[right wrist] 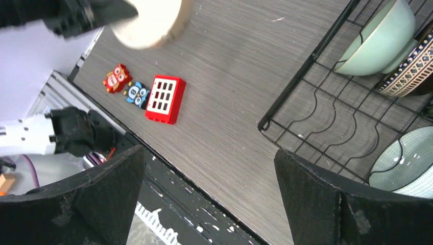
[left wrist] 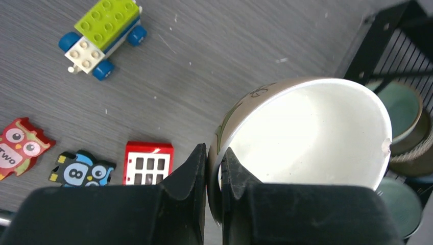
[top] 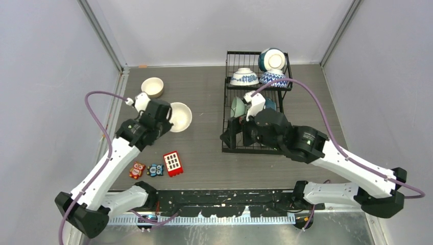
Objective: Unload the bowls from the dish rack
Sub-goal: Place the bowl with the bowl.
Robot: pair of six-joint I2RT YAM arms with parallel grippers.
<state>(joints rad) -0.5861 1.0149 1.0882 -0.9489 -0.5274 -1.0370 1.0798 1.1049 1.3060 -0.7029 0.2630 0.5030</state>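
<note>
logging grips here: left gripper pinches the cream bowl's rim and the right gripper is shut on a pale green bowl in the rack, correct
No. The right gripper is open and empty: the right wrist view shows its fingers wide apart, the pale green bowl untouched in the rack. The left gripper does pinch the rim of the cream bowl.

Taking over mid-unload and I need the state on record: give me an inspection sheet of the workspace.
Surface: grey table, no spills seen.
Job's things: rack holds three top bowls and more lower bowls; cream bowl on table.
Clutter: two owl toys, red block, toy car.
Grippers: left gripper shut on white bowl rim; right gripper open, empty, by rack's near corner.
Cables: purple cables loop off both arms; right one arches over rack.
Surroundings: pale walls; scuffed black beam, white toothed rail, metal framing.
</note>
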